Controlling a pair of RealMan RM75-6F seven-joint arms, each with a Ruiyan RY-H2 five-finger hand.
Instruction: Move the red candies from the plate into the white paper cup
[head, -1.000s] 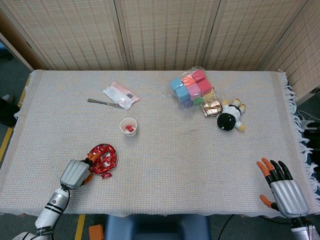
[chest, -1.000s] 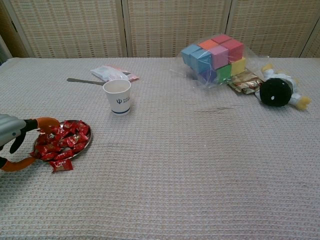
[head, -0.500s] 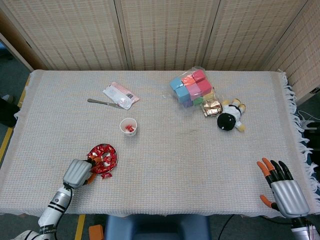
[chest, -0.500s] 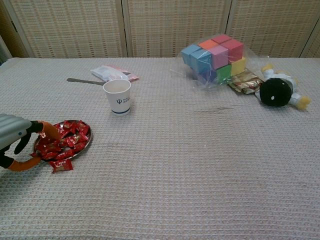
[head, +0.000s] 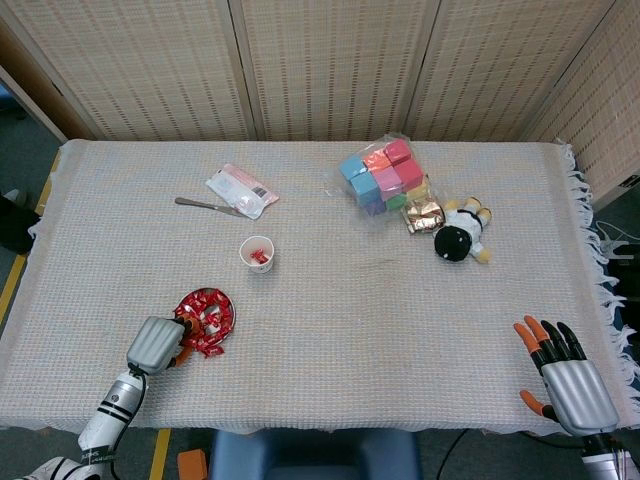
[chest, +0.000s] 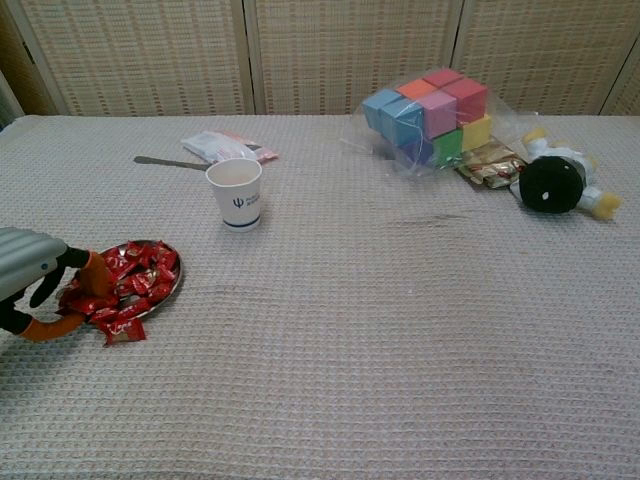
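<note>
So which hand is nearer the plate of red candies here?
The left. The left hand is at the plate's near-left edge, fingertips in among the red candies. The right hand is far off at the table's opposite near corner, fingers spread.

We see a table (head: 400, 320) covered by a pale woven cloth (head: 330, 180) whose fringe hangs at the 3 o'clock edge. At 12 o'clock stands a folding screen (head: 330, 65) of woven cane panels in wooden frames. At 9 o'clock lies grey floor (head: 25, 150) with a yellow line (head: 12, 285). The light is even.
</note>
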